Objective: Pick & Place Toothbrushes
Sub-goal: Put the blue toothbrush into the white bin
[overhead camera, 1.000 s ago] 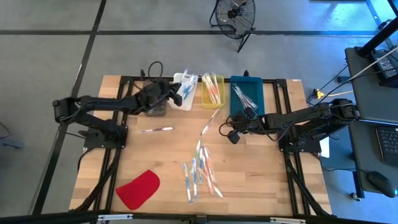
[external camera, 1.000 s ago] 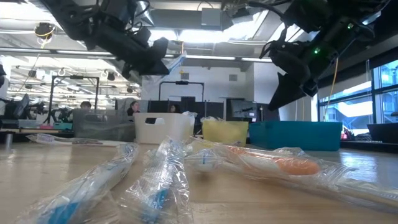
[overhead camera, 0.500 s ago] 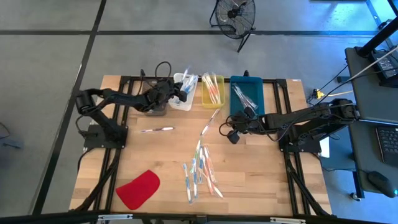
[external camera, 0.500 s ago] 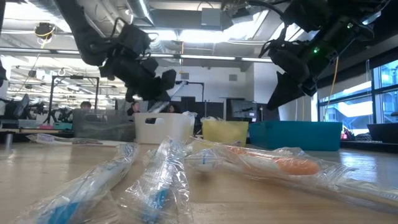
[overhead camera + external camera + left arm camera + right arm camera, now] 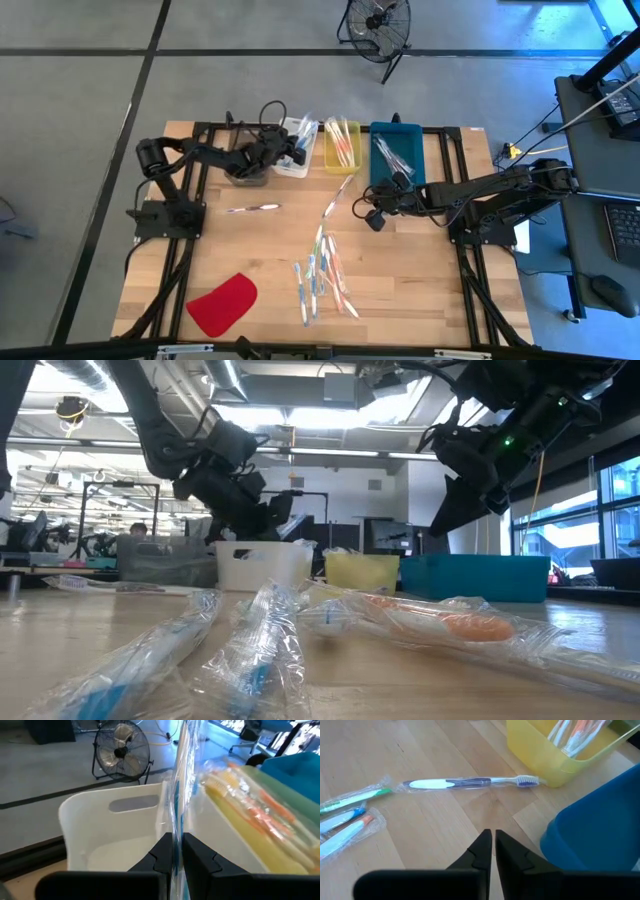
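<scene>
Lowering over the past second, the left arm is now reaching across the far side of the bench (image 5: 200, 260), its left gripper (image 5: 297, 150) hanging over the white bin (image 5: 298, 158); the right arm is holding the same spot as before.

Seen from above, the right gripper (image 5: 372, 215) is hovering just near of the blue bin (image 5: 396, 150), beside the yellow bin (image 5: 342, 147). Loose toothbrushes (image 5: 320, 275) are lying in a cluster at mid-bench, one (image 5: 254, 208) sitting alone to the left, and a flat red piece (image 5: 222, 304) resting at the near left.

At bench height, wrapped toothbrushes (image 5: 250, 650) are filling the foreground, with the left gripper (image 5: 285, 510) just above the white bin (image 5: 262, 565).

From the left wrist, the left gripper (image 5: 177, 851) is clenching a wrapped blue toothbrush (image 5: 181, 780) upright over the white bin (image 5: 95, 835).

From the right wrist, the right gripper (image 5: 493, 842) is nearly closed and grasping nothing, above bare wood, with a blue-handled toothbrush (image 5: 470, 783) lying beyond it beside the yellow bin (image 5: 545, 760).
</scene>
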Controlling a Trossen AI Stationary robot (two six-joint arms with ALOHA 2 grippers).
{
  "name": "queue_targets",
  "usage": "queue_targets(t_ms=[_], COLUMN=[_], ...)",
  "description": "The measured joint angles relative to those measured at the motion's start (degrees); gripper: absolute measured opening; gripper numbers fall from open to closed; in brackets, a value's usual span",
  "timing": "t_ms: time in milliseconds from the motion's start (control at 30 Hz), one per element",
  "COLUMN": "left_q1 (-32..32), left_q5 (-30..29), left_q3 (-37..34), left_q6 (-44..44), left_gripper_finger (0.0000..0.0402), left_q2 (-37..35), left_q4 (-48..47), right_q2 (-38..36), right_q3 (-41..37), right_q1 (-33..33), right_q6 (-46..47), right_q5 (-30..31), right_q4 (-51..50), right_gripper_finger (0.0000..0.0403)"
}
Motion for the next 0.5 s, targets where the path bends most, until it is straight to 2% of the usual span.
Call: queue_targets(t_ms=[267,500], left_q1=[0.31,0.32], left_q5=[0.66,0.63], left_q3=[0.00,0.00], left_q6=[0.11,0.02], left_gripper_finger=[0.0030,0.0064], left_q2=[0.03,0.05], left_q4=[-2.16,-3.10], right_q2=[0.00,0.00], right_q3=[0.00,0.00], right_q1=[0.00,0.00], right_q6=[-0.01,0.40], right_q5=[0.00,0.00], right_q4=[0.14,0.87], right_gripper_finger=[0.0004,0.0025])
